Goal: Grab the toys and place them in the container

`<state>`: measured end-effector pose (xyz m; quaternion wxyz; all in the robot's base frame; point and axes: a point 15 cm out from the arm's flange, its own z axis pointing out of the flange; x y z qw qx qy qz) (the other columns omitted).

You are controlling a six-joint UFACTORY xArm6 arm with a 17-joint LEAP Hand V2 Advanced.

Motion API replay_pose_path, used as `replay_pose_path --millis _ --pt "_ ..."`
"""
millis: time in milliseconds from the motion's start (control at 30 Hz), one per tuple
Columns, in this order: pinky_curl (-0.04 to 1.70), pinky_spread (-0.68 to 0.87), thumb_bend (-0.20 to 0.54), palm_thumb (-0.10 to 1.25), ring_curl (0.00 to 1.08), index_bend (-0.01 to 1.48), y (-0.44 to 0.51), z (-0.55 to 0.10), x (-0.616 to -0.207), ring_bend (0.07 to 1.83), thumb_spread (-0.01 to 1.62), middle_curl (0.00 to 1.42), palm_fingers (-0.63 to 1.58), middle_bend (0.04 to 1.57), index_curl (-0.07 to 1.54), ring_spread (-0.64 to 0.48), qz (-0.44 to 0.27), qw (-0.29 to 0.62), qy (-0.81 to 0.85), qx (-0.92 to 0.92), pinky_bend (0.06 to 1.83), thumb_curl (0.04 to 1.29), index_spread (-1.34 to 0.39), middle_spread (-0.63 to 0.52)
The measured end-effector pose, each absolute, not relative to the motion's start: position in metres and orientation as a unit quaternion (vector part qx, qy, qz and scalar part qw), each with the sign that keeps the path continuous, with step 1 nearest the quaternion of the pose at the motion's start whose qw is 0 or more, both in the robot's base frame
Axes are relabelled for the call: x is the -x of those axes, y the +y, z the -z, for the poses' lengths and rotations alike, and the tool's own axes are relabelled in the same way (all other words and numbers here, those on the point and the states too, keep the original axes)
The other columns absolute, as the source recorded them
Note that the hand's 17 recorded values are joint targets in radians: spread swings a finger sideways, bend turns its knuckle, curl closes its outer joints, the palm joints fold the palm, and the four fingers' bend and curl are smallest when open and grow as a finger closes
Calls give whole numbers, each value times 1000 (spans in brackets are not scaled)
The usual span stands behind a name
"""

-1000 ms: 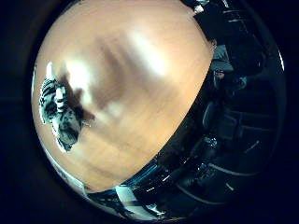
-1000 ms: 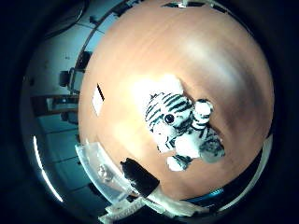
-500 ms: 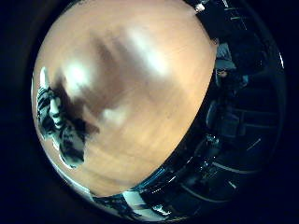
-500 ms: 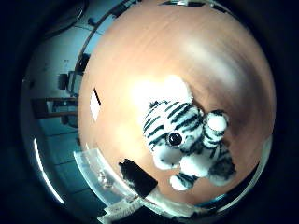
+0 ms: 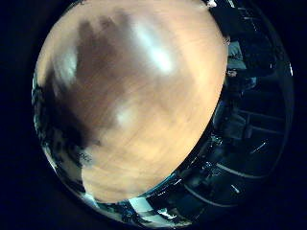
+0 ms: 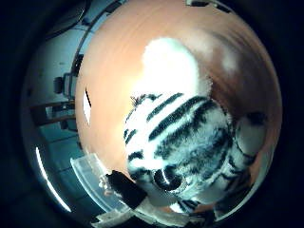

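Wood fills the little finger side view: a round wooden table point(image 5: 158, 120) with a dark shadow spread over part of it, and a blurred striped shape at its shadowed edge that cannot be made out. Thumb side view next: a plush white tiger point(image 6: 190, 147) with black stripes lies on the tabletop and fills much of the frame, close under the palm. A clear plastic container point(image 6: 92, 183) sits just beside it at the table's edge. No part of the hand shows, so its state cannot be told.
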<state>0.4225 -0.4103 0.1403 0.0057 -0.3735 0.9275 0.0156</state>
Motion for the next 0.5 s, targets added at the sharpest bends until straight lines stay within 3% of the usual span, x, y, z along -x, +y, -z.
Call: replay_pose_path --millis 500 --pt "312 480 -25 293 263 163 -407 -208 -426 253 1027 302 60 191 290 315 27 22 925 378 426 263 -35 267"
